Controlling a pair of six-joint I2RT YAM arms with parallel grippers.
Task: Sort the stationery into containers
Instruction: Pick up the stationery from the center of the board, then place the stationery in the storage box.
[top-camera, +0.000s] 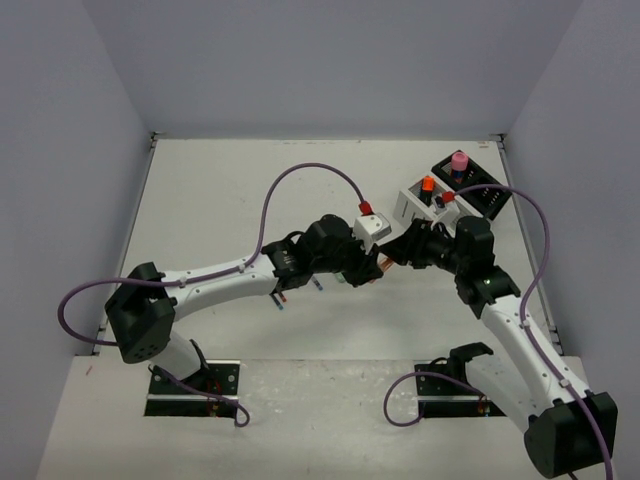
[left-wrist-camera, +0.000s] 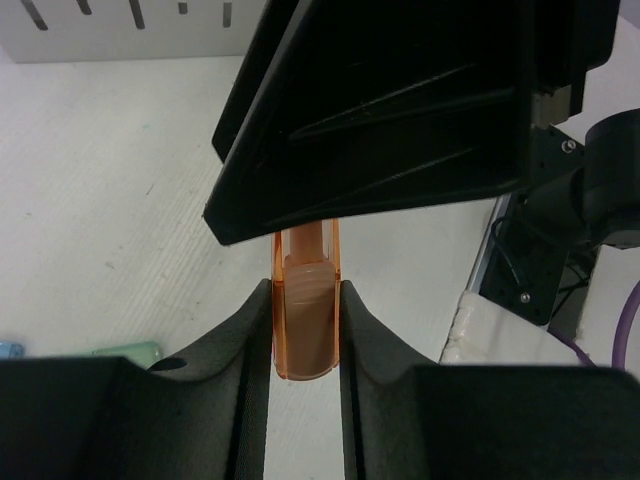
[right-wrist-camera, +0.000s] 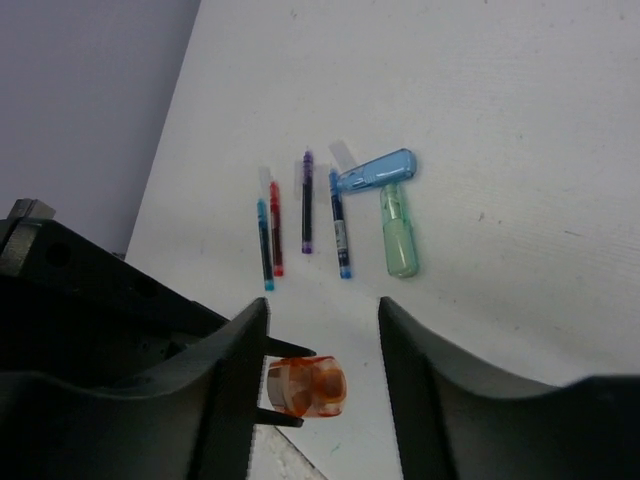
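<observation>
Clamping the orange highlighter (left-wrist-camera: 305, 335) narrowly, our left gripper (left-wrist-camera: 305, 292) held it over the table (left-wrist-camera: 120, 200). Its far end was hidden behind our right gripper (right-wrist-camera: 322, 312), whose fingers stood apart around it. Beyond, pens (right-wrist-camera: 306, 205) lay loose, and our arm partly hid the white container (top-camera: 406, 207).

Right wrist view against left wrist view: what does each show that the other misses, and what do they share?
Only the right wrist view shows the four thin pens lying side by side on the table. Only the left wrist view shows the white container, just its slotted wall. Both show the orange highlighter clamped between the left gripper's fingers, and the green highlighter lying on the table.
</observation>
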